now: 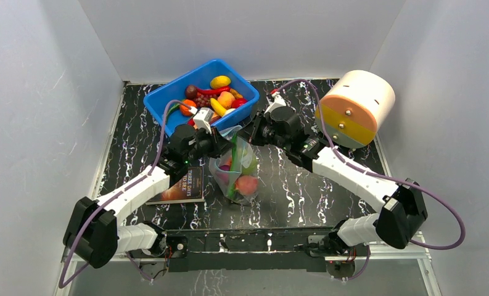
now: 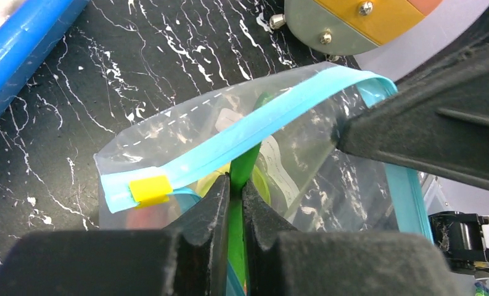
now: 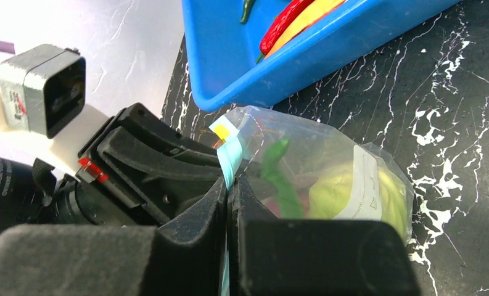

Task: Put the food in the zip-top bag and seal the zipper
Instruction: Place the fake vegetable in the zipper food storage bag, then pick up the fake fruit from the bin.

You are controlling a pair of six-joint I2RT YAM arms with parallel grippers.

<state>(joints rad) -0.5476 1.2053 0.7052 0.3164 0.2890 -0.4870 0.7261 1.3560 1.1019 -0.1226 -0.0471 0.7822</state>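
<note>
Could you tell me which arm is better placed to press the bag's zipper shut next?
Probably the right: the right claw is shut directly on the zipper, so it could slide along it. The left claw holds a long green vegetable at the zip-top bag's mouth.

The zip-top bag (image 1: 238,169) is lying at the middle of the table (image 1: 303,191), with food (image 1: 246,185) sitting inside. A bin (image 1: 161,102) is standing just behind it, a book (image 1: 186,185) is lying to its left, and a drum (image 1: 356,108) is resting at the right rear.
</note>
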